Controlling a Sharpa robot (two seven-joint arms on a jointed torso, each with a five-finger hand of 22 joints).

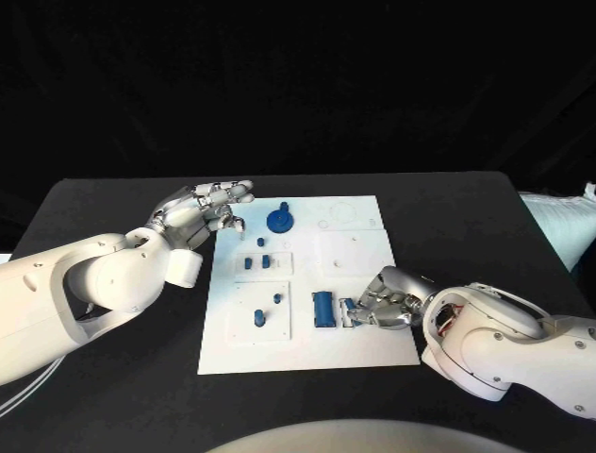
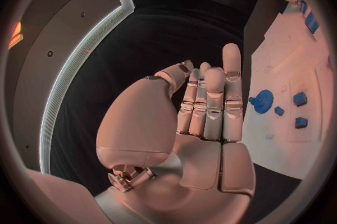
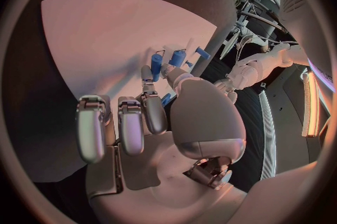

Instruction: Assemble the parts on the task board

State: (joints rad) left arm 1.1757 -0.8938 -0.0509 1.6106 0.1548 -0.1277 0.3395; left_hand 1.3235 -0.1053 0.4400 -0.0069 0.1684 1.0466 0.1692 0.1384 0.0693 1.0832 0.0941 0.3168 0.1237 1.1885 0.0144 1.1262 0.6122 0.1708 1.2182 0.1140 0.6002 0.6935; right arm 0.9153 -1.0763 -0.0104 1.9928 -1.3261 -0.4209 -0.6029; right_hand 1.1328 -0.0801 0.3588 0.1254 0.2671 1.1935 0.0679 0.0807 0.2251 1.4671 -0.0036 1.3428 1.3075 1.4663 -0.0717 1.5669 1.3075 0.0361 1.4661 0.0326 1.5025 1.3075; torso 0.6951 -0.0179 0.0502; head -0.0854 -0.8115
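We have the right hand point(image 1: 384, 304) down at the near right part of the task board point(image 1: 359, 349), its fingers point(image 1: 369, 311) curled beside the long blue part point(image 1: 324, 309); whether they actually pinch it we cannot tell. That part lies with its long axis running from the board's near edge toward its far edge, on the side of those fingers toward the board's left edge, so we judge the right hand far the nearer one for it. The left hand point(image 1: 211, 208) hovers by the board's far left corner, fingers point(image 2: 214, 101) part open and angled down, holding nothing. Just beside it, the single blue gear point(image 1: 282, 221). Counting blue pieces on the board: one gear, three small blocks mid-left, two small pieces near-left, one long part, one small piece beside it, eight visible. One board on the black surface point(image 1: 107, 203).
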